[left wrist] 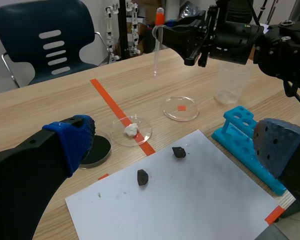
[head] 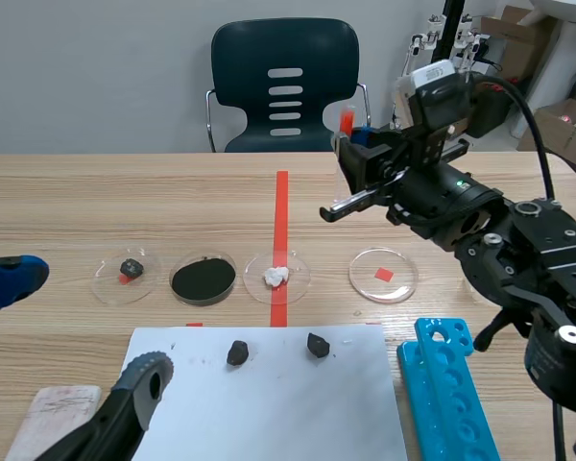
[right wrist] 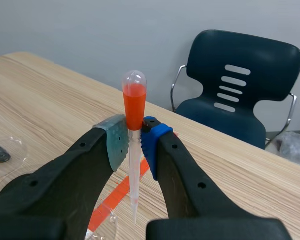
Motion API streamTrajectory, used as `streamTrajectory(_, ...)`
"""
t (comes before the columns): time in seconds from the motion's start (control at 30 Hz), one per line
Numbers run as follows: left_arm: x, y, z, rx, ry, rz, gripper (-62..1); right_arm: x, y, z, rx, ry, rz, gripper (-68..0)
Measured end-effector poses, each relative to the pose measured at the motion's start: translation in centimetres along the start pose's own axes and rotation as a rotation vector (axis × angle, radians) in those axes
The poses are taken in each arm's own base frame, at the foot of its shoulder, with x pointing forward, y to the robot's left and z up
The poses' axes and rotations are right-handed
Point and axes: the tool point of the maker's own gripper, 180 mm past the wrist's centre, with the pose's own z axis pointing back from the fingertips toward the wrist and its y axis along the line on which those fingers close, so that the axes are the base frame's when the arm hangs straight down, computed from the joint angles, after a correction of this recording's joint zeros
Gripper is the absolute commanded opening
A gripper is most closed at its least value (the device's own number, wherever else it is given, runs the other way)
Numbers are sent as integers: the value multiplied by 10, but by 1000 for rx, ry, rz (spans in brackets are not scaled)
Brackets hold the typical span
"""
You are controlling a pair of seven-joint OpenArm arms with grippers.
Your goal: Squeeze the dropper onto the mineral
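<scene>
My right gripper (right wrist: pixel 135 137) is shut on a clear dropper (right wrist: pixel 134 110) with an orange bulb, held upright, tip down. In the scene view the dropper (head: pixel 347 121) hangs high above the table, behind the row of dishes. A white mineral (head: pixel 275 276) lies in a dish on the red tape line. A dark mineral (head: pixel 132 268) sits in the leftmost dish. Two dark rocks (head: pixel 237 352) (head: pixel 317 344) rest on white paper (head: pixel 269 403). My left gripper (left wrist: pixel 175 150) is open, high over the paper's near-left side, holding nothing.
A dish of black powder (head: pixel 204 279) and a dish with a red square (head: pixel 384 274) complete the row. A blue tube rack (head: pixel 451 384) lies right of the paper, a clear cup (left wrist: pixel 232 82) behind it. A chair (head: pixel 285 82) stands past the far edge.
</scene>
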Motion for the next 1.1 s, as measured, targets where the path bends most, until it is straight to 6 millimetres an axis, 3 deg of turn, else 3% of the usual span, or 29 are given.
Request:
streamTrajectory(0.57, 0, 0, 0, 0, 0, 0, 14, -2, 49, -15, 122, 2, -8, -594)
streamTrajectory(0.73, 0, 0, 0, 0, 0, 0, 14, -5, 49, -15, 117, 11, 3, -594)
streamTrajectory(0.93, 0, 0, 0, 0, 0, 0, 14, -26, 52, -12, 106, 57, -15, -594)
streamTrajectory(1.1, 0, 0, 0, 0, 0, 0, 14, -29, 53, -11, 114, 43, -3, -594)
